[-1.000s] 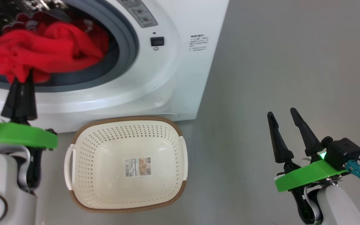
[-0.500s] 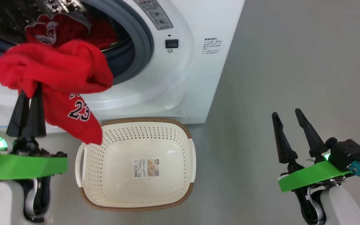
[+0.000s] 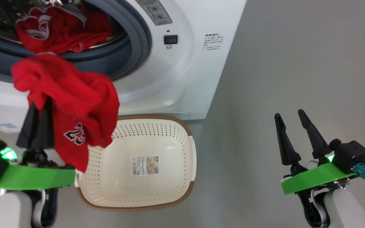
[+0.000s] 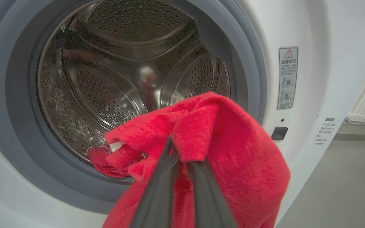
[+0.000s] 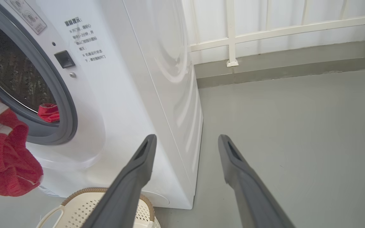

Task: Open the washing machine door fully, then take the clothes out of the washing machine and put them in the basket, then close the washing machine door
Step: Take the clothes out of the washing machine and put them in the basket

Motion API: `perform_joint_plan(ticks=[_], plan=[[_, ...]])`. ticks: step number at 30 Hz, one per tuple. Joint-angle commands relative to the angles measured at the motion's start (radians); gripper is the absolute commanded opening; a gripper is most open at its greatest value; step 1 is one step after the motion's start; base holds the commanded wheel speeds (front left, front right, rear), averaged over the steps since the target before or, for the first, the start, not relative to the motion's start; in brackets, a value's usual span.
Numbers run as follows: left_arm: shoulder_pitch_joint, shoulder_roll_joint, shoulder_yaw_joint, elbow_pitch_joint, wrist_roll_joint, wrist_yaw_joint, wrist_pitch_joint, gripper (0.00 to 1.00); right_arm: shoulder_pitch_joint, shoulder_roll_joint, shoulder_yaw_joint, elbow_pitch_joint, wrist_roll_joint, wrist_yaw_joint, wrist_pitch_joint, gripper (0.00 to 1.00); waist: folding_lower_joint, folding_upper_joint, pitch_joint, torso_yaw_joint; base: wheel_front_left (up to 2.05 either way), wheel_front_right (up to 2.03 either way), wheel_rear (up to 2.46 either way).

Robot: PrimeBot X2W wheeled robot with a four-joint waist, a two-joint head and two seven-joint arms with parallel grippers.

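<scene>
The left gripper (image 3: 40, 106) pinches a red shirt (image 3: 74, 104), hanging long, top to bottom. The basket (image 3: 157, 122) sits near, at four o'clock from it; the shirt's tail may hang over its rim. The right gripper (image 3: 288, 112), wide open, is far off.

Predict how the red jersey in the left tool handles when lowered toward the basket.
Likely floppy: the red jersey drapes in folds from the shut left tool. Probably not slippery: the knit looks coarse and one pinch holds it. Its hanging hem may catch the basket rim.
</scene>
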Motion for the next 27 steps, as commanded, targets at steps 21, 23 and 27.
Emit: perform_joint_plan(ticks=[21, 23, 27], plan=[[-0.052, 0.055, -0.138, 0.381, -0.06, -0.006, -0.008, 0.0, -0.068, 0.001, 0.037, -0.06, 0.024, 0.005, -0.006, 1.0, 0.0, 0.0, 0.192, -0.054, 0.0, 0.0, 0.0], [-0.072, 0.06, -0.159, 0.429, -0.069, -0.006, -0.008, 0.0, -0.075, 0.001, 0.04, -0.062, 0.027, 0.005, -0.006, 1.0, 0.0, 0.0, 0.211, -0.059, 0.0, 0.0, 0.0], [-0.117, 0.072, -0.202, 0.524, -0.085, -0.006, -0.008, 0.0, -0.09, 0.001, 0.048, -0.069, 0.033, 0.005, -0.006, 1.0, 0.0, 0.0, 0.247, -0.07, 0.0, 0.0, 0.0]])
